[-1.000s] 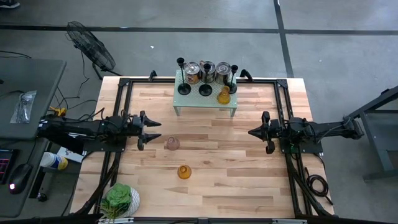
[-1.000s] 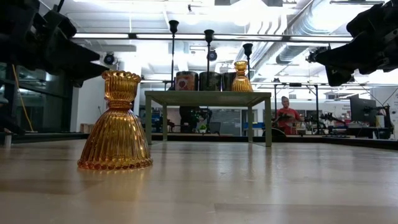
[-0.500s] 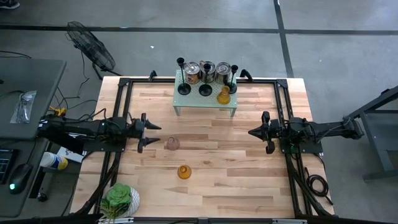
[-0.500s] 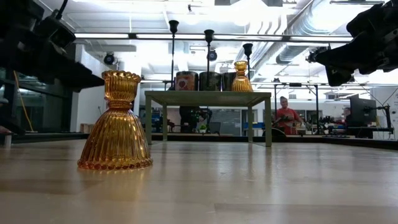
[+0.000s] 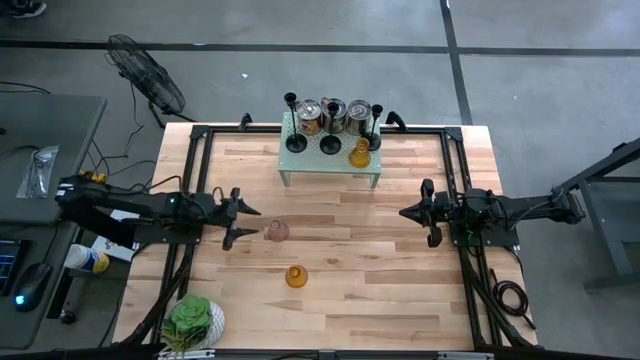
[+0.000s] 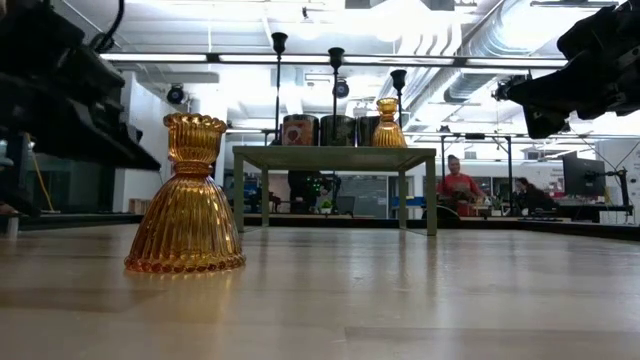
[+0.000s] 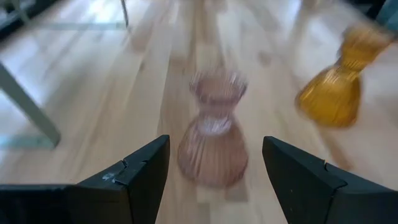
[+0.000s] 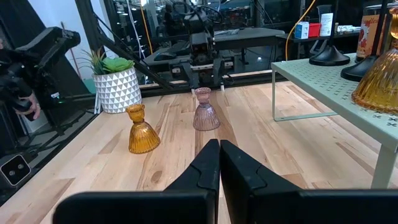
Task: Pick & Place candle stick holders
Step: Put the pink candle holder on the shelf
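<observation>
Two holders are left on the bare table: the pink glass holder (image 5: pixel 276 231) stands upright near the middle, and an amber holder (image 5: pixel 296 276) stands a little nearer the front edge, apart from it. The other amber holder (image 5: pixel 360 153) and the three black holders (image 5: pixel 330 143) sit on the small green shelf (image 5: pixel 330 165) at the back, crowded against some tins (image 5: pixel 333 115).

I have the left gripper (image 5: pixel 245 221) low over the table, its fingers (image 7: pixel 140 177) spread apart with nothing between them, lined up on the pink holder just ahead. The right gripper (image 5: pixel 405 213) waits on its own side, well apart, with its fingers pressed together.

My worry is the shape of the glass: a wide ribbed skirt, a narrow waist, a flared top. If I come in too low, a finger could catch the skirt and shove it along the wood or tip it. If I close off centre, the ribbed glass may twist and slip out. The amber holder nearby could also get knocked if I swing wide. The shelf looks crowded, so placing it there risks toppling a thin black stem.
</observation>
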